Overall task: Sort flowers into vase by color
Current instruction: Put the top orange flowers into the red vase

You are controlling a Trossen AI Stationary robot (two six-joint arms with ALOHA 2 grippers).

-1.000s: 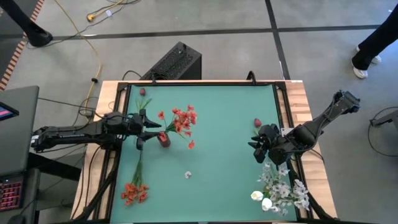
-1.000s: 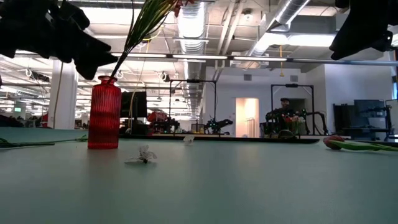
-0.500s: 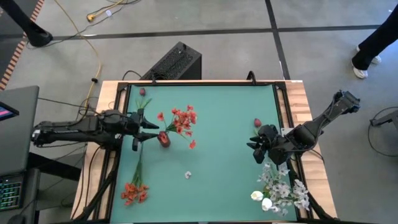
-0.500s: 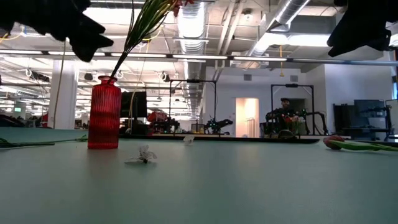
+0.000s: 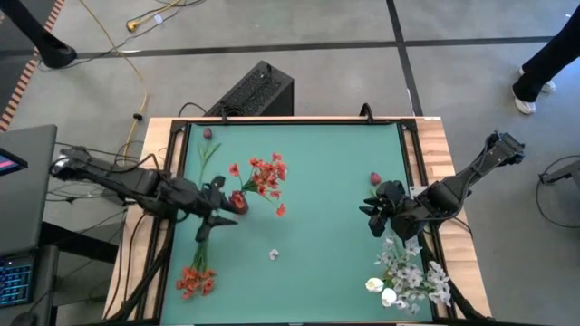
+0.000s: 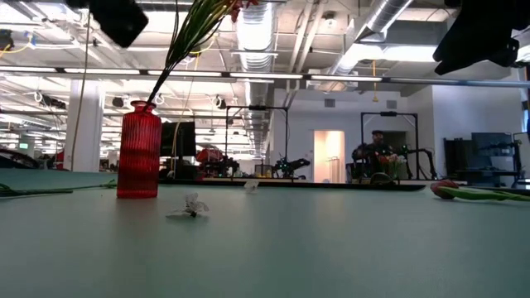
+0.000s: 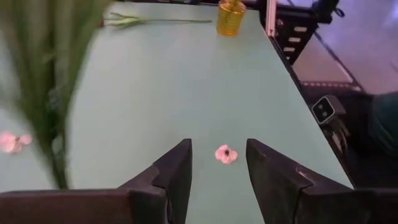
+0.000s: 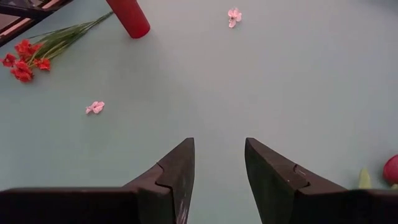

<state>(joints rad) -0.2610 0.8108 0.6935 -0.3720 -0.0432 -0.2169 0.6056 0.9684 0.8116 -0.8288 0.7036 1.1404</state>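
A ribbed red vase (image 5: 238, 202) (image 6: 139, 151) stands left of centre, with orange-red flowers (image 5: 264, 176) stuck into it on green stems (image 6: 190, 33). My left gripper (image 5: 227, 210) (image 7: 217, 143) hovers open just on the vase's near-left side, touching nothing. An orange-red cluster (image 5: 195, 279) lies by the near-left corner. Dark red buds lie far left (image 5: 207, 134) and right of centre (image 5: 374, 179). White sprays (image 5: 410, 274) lie in the near-right corner. My right gripper (image 5: 370, 217) (image 8: 218, 142) waits open above the table beside them.
A loose pale blossom (image 5: 274, 254) (image 7: 225, 154) lies on the mat near the middle, and the right wrist view shows a second one (image 8: 95, 107). A yellow vase (image 7: 231, 9) stands among the white sprays. Black rails (image 5: 435, 145) frame the mat. A person (image 6: 377, 153) stands far behind.
My left gripper has drawn back from the red vase's left side, risen, and swung toward the near edge, turning so that it points toward the near right. The vase and its flowers have stayed put.
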